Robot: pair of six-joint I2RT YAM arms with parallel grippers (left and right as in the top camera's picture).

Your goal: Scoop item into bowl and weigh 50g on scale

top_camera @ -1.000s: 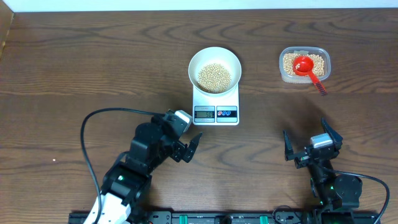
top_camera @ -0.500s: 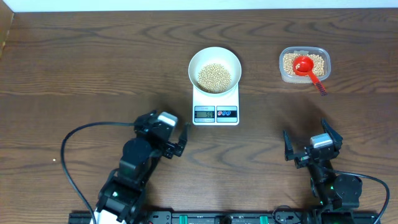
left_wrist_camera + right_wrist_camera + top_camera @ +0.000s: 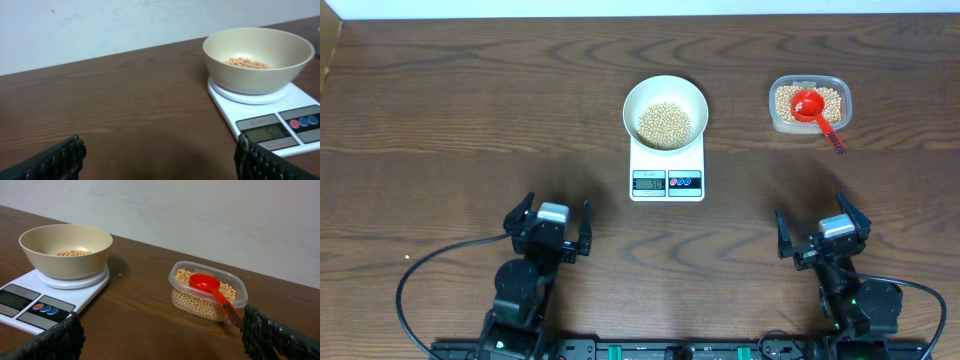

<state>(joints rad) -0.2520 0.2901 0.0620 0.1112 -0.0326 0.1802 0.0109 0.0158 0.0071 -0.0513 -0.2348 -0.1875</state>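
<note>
Left pincer (image 3: 557, 205) is held up near the front edge of the table (image 3: 470, 110), left of ctr, jaws spread wide w/ nothing btwn them. In the left wrist view its black ribbed fingers (image 3: 57, 160) show only at the two bottom corners, bare wood btwn. Right pincer (image 3: 809, 205) is near the front edge on the right side, likewise spread wide & empty; its wrist view shows the same, dark fingertips (image 3: 50, 342) at the bottom corners. Both pincers are well apart from everything else on the table. Scale (image 3: 667, 165) lies flat approx mid-table, white, its display (image 3: 648, 182) on the side facing the arms, w/ small red & blue buttons (image 3: 685, 182) just beside it; digits too small/blurred to read. Bowl (image 3: 665, 86) stands upright on the far part of the scale, rim overhanging the platform on both sides. Beans (image 3: 665, 124) lie in a shallow heap in the bowl's bottom, upper walls bare. Clear tub (image 3: 771, 110) sits to the right of the bowl, well apart from it, toward the far right of the table, holding more beans. Red scoop (image 3: 808, 104) rests in the tub, cup on the beans, handle running out over the tub's rim on the near-right side. In the right wrist view the scale & bowl are at left, the tub w/ scoop at ctr-right.
</note>
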